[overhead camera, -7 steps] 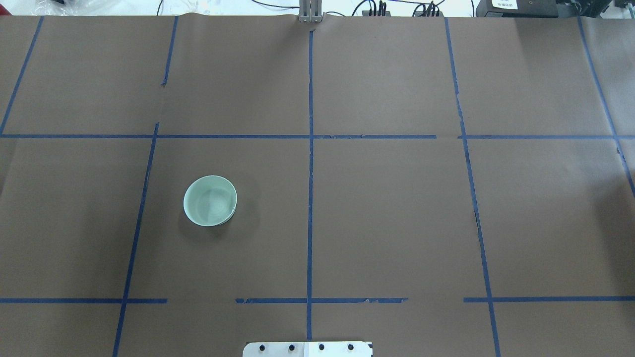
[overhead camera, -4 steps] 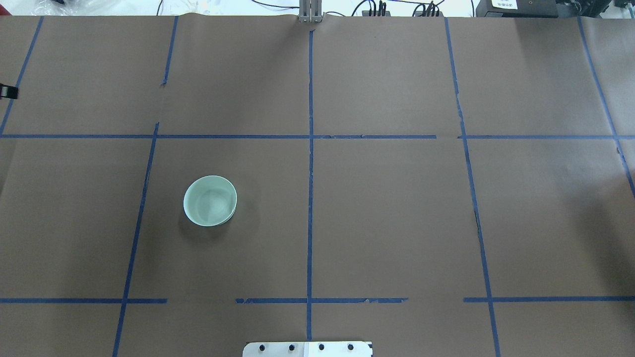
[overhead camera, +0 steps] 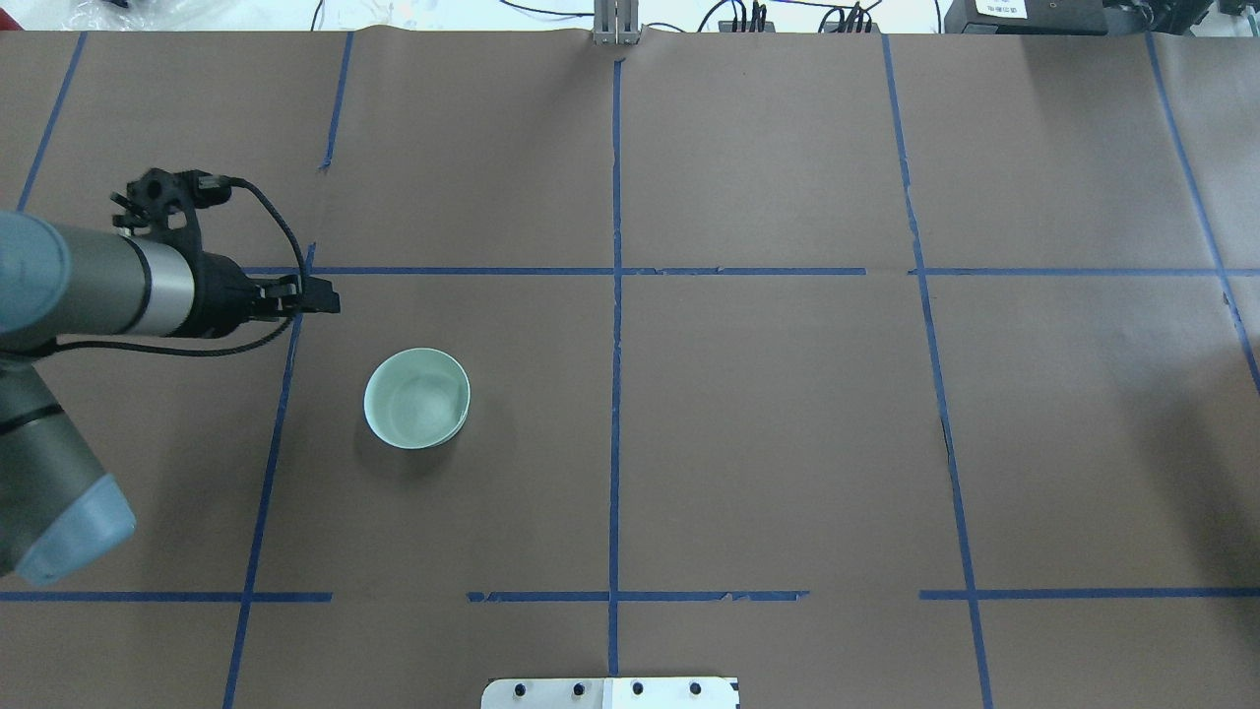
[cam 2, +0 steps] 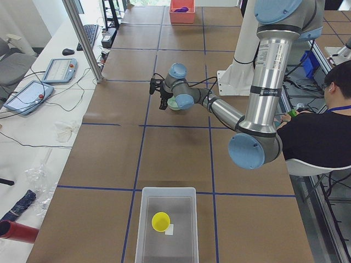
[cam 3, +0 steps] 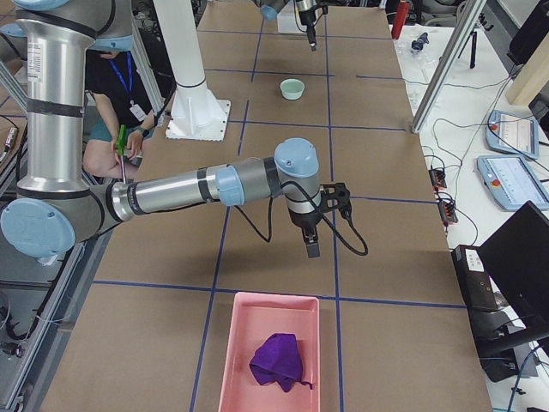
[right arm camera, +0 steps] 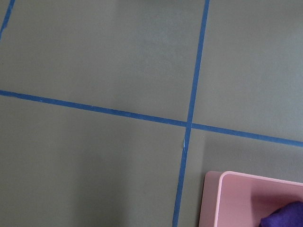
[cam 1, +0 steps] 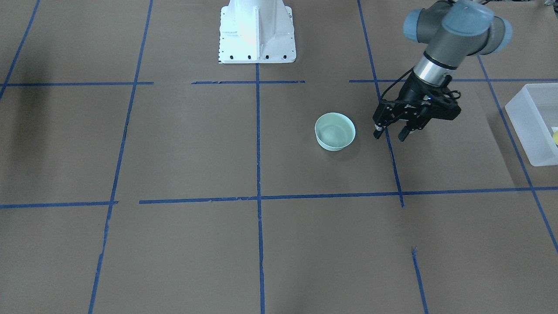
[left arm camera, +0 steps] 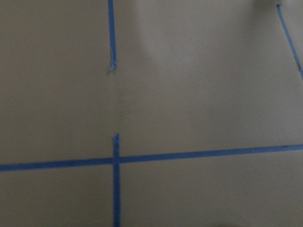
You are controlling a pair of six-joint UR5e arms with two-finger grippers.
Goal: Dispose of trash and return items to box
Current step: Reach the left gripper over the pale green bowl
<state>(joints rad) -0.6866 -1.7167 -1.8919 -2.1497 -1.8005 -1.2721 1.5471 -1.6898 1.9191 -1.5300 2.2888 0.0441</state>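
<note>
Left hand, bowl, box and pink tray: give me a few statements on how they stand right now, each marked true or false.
1. The left hand grips the pale green bowl. False: the hand is open and empty, beside the bowl and apart from it.
2. The yellow cup lies inside the translucent box. True.
3. The bowl stands upright on the table, its mouth up. True.
4. The pink tray has nothing in it. False: a purple cloth lies in it.
</note>
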